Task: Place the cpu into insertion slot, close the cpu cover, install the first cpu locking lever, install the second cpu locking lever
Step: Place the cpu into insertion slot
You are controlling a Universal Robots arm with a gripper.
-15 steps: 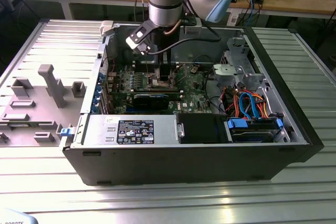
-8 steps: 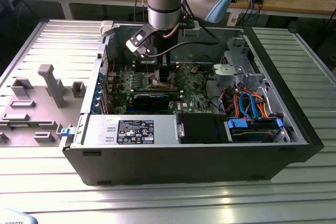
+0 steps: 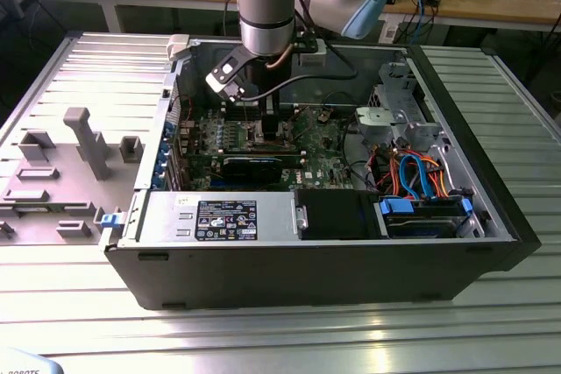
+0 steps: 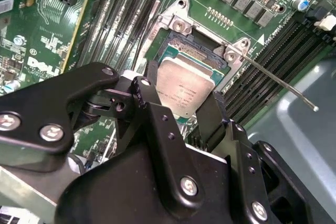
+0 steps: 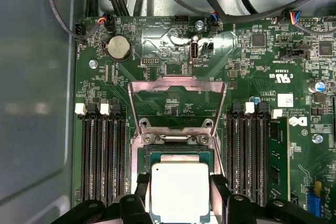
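Pinching the cpu (image 5: 179, 192) by opposite edges, your hand (image 5: 181, 190) holds it at the insertion slot (image 5: 178, 152); keep it level, cpu cover (image 5: 177, 83) upright.

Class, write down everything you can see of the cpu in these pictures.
The cpu is a small flat square chip with a dull silver metal top bearing faint print, on a thin green base that shows at its edges. It lies level over the insertion slot, whose far part is uncovered. The gripper has its two black fingers against opposite edges of it. Whether it is fully seated cannot be told. The cpu cover stands open beyond it.
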